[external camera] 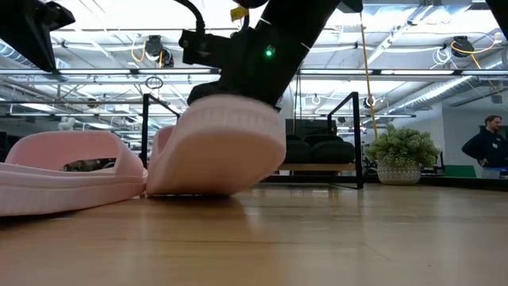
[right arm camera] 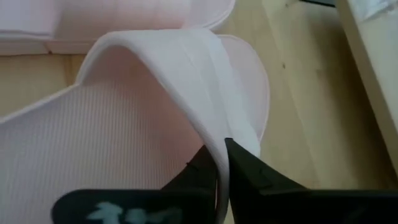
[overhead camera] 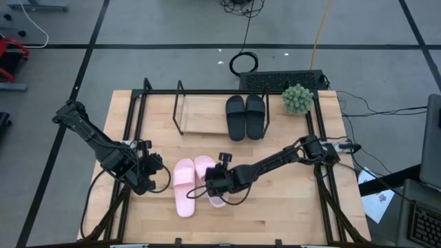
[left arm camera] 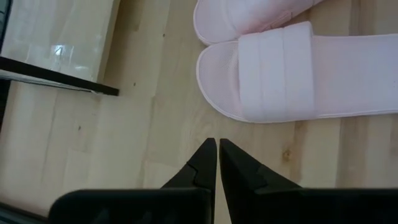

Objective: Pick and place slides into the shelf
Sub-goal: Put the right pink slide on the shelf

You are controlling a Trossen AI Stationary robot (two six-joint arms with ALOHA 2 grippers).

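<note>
Two pale pink slides lie side by side on the table's near middle, the left one (overhead camera: 184, 187) flat on its sole and the right one (overhead camera: 207, 172) under my right gripper (overhead camera: 216, 186), which is shut on its strap. A black pair of slides (overhead camera: 245, 116) stands on the wooden board of the shelf (overhead camera: 200, 117) at the far side. My left gripper (left arm camera: 217, 149) is shut with nothing in it. It hovers over bare wood just left of the pink pair, by the toe of the left slide (left arm camera: 286, 74). My right gripper pinches the right pink slide's strap (right arm camera: 214, 134) at one side, close to where it meets the sole. One finger is under the strap and the other (right arm camera: 245, 165) outside it. The fingers slant down from the table's right. In the low view the slide (external camera: 214, 147) looks tipped, its lower edge on the table.
A small potted plant (overhead camera: 298, 100) stands at the shelf's right end, with a keyboard (overhead camera: 282, 80) behind it. The shelf board left of the black pair is bare. Black frame rails (overhead camera: 324, 186) run along both table sides. A person (external camera: 486, 147) stands far off in the room.
</note>
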